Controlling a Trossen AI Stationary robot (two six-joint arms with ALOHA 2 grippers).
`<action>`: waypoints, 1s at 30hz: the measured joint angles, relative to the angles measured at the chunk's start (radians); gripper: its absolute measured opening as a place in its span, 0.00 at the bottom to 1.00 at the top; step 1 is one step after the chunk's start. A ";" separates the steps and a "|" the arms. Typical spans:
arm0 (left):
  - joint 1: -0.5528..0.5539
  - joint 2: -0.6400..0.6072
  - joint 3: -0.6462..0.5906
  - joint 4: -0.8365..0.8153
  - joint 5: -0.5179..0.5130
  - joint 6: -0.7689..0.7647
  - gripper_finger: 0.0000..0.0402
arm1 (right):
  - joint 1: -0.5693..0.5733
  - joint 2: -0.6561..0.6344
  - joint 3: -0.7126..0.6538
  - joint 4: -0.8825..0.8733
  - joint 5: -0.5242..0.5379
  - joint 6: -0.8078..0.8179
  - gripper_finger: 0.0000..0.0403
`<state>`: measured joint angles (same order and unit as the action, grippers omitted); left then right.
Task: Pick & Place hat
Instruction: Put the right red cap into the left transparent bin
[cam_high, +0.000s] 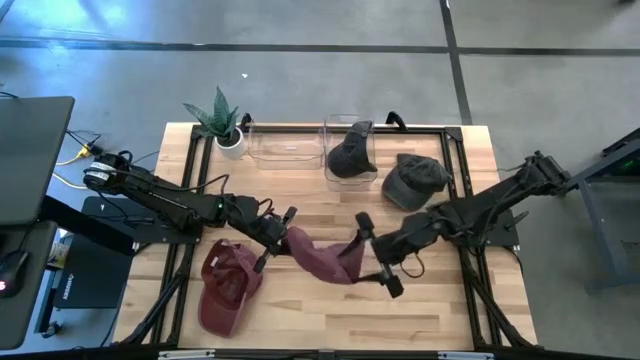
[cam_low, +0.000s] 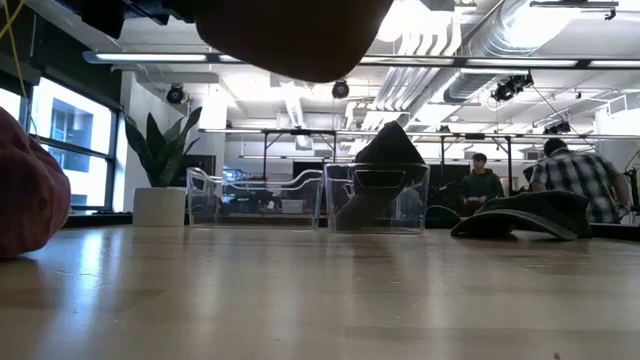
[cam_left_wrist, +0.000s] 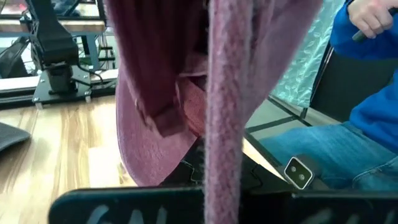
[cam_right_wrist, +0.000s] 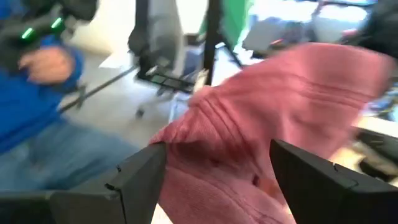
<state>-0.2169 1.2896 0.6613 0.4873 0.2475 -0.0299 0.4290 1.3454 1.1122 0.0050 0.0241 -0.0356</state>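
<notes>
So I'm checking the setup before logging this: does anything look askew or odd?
Yes: the maroon cap hangs stretched above the wooden table, pinched by the shut left gripper, while the right gripper stands open at its other end. A second maroon cap lies crumpled nearby.

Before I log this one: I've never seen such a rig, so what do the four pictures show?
Two dark robot arms work at a wooden table. One picture looks straight down, one looks level across the tabletop, and one comes from each wrist. The left gripper, shut, holds a maroon fabric cap off the table; the right gripper stands open around the cap's other end. Another maroon cap and a grey cap lie on the wood. A dark cap sits in a clear plastic bin, beside an empty one and a potted plant.
</notes>
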 joint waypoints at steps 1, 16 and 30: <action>0.000 0.000 0.000 0.003 0.000 0.000 0.01 | 0.000 -0.011 0.000 0.005 0.031 0.018 0.70; 0.001 0.000 0.000 0.037 -0.069 0.071 0.01 | -0.168 0.146 0.310 -0.312 0.044 0.218 0.25; 0.000 0.000 0.000 0.026 -0.033 0.353 0.01 | -0.209 0.508 0.706 -0.379 -0.491 0.188 0.09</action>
<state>-0.2165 1.2896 0.6613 0.5133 0.2143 0.3227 0.2201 1.8531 1.8186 -0.3736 -0.4672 0.1522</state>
